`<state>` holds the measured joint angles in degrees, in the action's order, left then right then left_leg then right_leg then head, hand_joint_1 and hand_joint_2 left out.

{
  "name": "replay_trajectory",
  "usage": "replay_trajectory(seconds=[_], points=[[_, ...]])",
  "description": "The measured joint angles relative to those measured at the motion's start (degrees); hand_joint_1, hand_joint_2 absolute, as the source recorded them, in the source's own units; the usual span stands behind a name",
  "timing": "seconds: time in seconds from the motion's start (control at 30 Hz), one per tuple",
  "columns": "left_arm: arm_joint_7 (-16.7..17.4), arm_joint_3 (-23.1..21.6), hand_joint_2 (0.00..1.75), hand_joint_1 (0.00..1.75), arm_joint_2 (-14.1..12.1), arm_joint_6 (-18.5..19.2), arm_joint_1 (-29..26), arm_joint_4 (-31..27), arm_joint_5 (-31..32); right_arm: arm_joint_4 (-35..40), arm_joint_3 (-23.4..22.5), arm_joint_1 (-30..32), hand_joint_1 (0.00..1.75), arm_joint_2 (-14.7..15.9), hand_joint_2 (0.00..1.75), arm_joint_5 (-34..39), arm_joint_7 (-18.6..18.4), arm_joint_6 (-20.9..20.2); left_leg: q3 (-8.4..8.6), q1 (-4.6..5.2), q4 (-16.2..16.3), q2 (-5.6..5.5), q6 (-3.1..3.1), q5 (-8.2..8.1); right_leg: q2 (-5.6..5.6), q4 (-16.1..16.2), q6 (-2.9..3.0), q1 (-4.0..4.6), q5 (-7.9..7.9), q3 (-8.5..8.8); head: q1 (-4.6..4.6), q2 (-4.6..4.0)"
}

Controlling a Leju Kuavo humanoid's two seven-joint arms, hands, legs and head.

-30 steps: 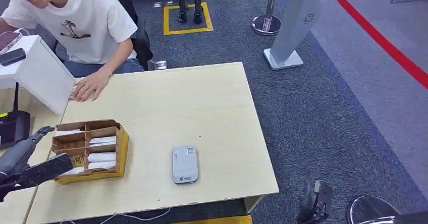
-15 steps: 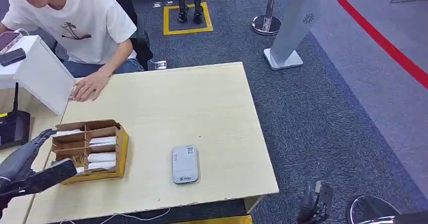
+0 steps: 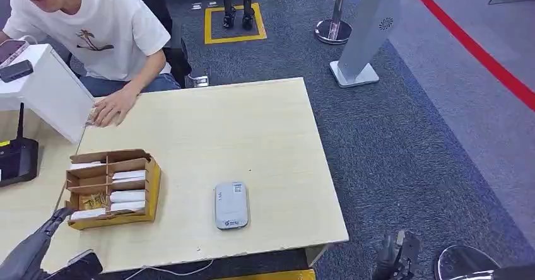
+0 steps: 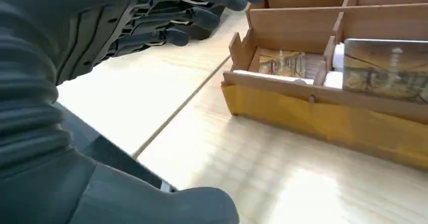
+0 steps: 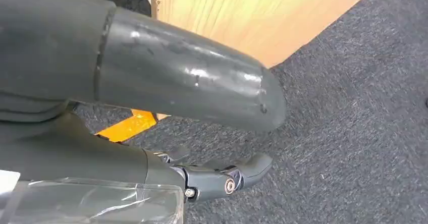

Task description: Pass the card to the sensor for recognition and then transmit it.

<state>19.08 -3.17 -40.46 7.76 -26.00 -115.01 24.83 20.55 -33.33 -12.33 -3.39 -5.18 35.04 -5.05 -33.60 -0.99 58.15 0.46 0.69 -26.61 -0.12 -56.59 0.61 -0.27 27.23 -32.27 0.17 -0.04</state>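
Wide bare bench (image 3: 252, 128) between card box (image 3: 112, 188) and far edge; open passage there. Sensor (image 3: 231, 205) flat near front edge, well apart from box, bare bench all round it. White stand (image 3: 44, 87) and person's hand (image 3: 112, 108) at far left corner, blocking that side. Black device (image 3: 17, 160) left of box. Left robot hand (image 3: 38, 255) low at front left corner, fingers apart, near box.

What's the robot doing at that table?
It hasn't picked up a card yet. Its left hand is open and empty, near the table's front corner beside the cardboard box of cards. The grey sensor lies untouched on the table. The right hand hangs by the table's side, over the carpet. A person sits across the table, one hand resting on it.
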Motion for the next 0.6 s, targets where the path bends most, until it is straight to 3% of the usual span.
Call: replay_trajectory(seconds=[0.27, 0.6], points=[[-0.90, 1.00, 1.75, 0.00, 2.86, -0.35, -0.48, -0.83, 0.52, -0.04, 0.02, -0.01, 0.00, 0.02, 0.00, -0.02, -0.02, -0.13, 0.01, -0.01, 0.00, -0.08, -0.03, 0.04, -0.09, -0.01, 0.01, 0.00, -0.02, 0.04, 0.00, 0.00], [-3.26, 1.24, 1.75, 0.00, 4.70, 1.14, 4.09, 1.20, 2.01, -0.26, 0.07, 0.02, 0.00, 0.02, 0.00, 0.02, -0.20, 0.00, 0.01, 0.00, 0.00, -0.09, -0.03, 0.04, -0.10, -0.01, 0.02, 0.00, -0.02, 0.03, 0.00, 0.00]])
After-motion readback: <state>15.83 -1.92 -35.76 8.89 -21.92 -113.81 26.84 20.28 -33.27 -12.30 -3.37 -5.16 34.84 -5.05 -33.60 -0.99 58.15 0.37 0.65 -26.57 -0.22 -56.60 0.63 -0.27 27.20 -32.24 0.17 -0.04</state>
